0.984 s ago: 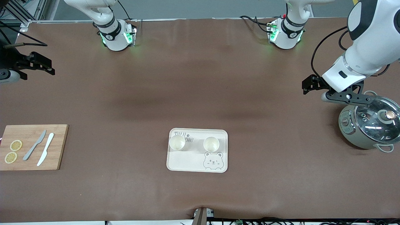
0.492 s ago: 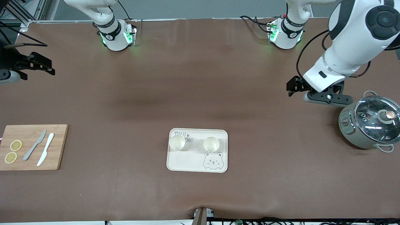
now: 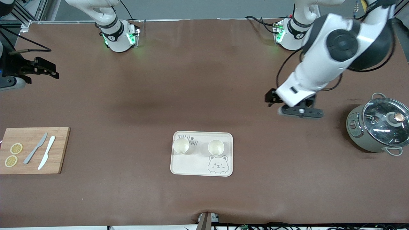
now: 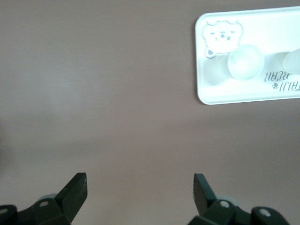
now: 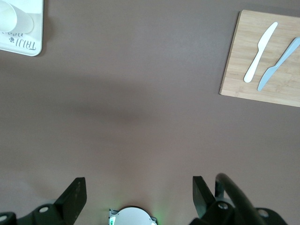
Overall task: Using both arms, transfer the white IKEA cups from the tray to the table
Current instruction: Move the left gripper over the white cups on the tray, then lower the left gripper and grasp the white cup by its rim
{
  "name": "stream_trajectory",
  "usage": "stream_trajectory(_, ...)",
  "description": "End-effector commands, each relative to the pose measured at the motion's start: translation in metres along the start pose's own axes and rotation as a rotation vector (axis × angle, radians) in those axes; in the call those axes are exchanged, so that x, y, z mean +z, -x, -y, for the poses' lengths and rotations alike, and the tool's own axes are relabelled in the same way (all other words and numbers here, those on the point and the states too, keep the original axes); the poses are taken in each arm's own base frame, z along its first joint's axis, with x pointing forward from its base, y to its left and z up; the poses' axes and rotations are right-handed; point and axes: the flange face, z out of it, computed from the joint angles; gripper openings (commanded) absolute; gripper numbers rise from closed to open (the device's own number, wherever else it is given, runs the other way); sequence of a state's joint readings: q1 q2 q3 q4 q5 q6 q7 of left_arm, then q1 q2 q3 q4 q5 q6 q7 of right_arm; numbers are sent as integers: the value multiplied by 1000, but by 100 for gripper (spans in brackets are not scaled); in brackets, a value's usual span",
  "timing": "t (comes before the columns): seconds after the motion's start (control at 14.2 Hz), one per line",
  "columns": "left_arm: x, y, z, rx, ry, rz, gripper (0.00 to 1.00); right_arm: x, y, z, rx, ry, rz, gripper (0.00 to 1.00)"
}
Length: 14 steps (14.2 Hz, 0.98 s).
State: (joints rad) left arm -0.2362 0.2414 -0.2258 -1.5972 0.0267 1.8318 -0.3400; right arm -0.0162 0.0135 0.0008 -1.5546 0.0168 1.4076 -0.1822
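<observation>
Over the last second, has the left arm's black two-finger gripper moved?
Yes. The left gripper, open, has swung away from the grey lidded pot toward the cream bear-print tray, now over bare table between them.

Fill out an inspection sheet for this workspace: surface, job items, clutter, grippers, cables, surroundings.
Surface: brown table, no spills seen.
Job's things: two white cups upright, side by side and apart on the cream bear tray.
Clutter: cutting board with two lemon slices, a grey knife and a white knife, toward the right arm's end; lidded pot toward the left arm's end.
Grippers: left gripper open, empty, over bare table between pot and tray; right gripper open, empty, over the table edge.
Cables: black cables at both arm bases.
Surroundings: grey floor and a metal frame beyond the table.
</observation>
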Motion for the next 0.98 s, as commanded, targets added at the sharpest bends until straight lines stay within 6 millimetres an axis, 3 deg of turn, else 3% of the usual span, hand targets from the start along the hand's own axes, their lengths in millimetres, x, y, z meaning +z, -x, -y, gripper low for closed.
stream_trajectory(0.0, 23, -28, -30, -24, -20, 0, 100, -3, 0, -4, -6, -10, 9, 100)
stream_trajectory(0.35, 65, -59, -88, -33, 14, -5, 100, 2, -3, -6, -5, -12, 18, 100)
stream_trajectory(0.7, 116, -80, -110, -28, 35, -51, 100, 16, -14, -11, -3, 0, 47, 100)
stream_trajectory(0.84, 130, -79, -130, -8, -2, -97, 100, 33, -24, -17, 4, -6, 80, 100)
stream_trajectory(0.91, 145, -78, -137, 2, -23, -108, 100, 32, -23, -17, 4, -4, 78, 100)
